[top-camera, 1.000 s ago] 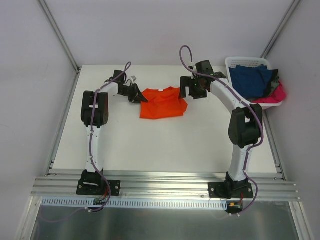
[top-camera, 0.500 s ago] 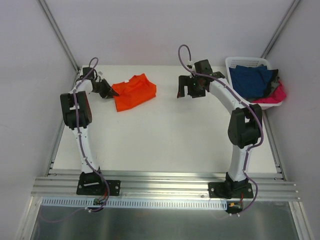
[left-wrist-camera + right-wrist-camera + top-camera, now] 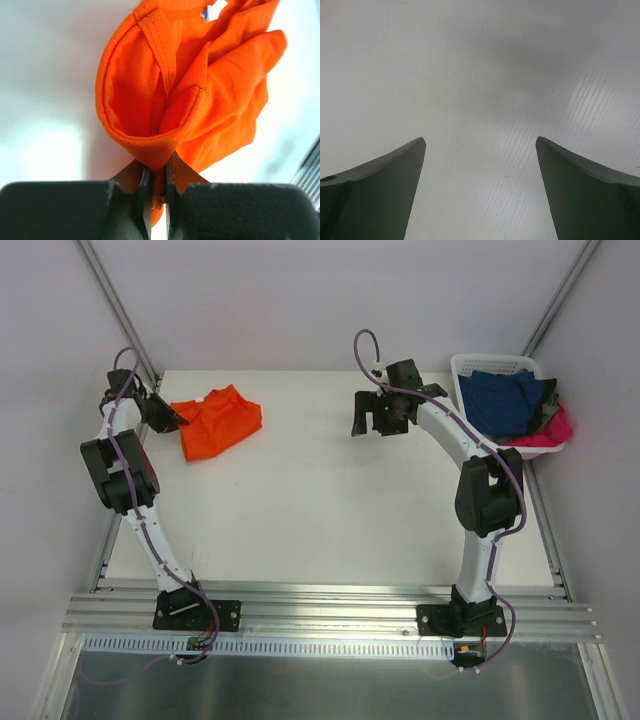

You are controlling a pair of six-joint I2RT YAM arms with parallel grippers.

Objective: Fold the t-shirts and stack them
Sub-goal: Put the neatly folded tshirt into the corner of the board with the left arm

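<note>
The folded bright orange t-shirt [image 3: 216, 421] lies at the far left of the table. My left gripper [image 3: 176, 419] is shut on its left edge. In the left wrist view the cloth [image 3: 190, 95] bunches into the pinched gripper [image 3: 158, 167]. My right gripper [image 3: 370, 424] is open and empty above bare table at the back centre. The right wrist view shows its gripper [image 3: 481, 142] with both fingers spread wide over the white tabletop. A navy blue t-shirt [image 3: 503, 400] and a hot pink t-shirt [image 3: 548, 434] lie in the basket.
A white slotted plastic basket [image 3: 480, 364] stands at the back right corner. Grey walls close in the left, back and right sides. A metal rail [image 3: 330, 605] runs along the near edge by the arm bases.
My left gripper has dragged the orange t-shirt from the back centre to the far left of the table. My right gripper has stayed nearly still, open.
</note>
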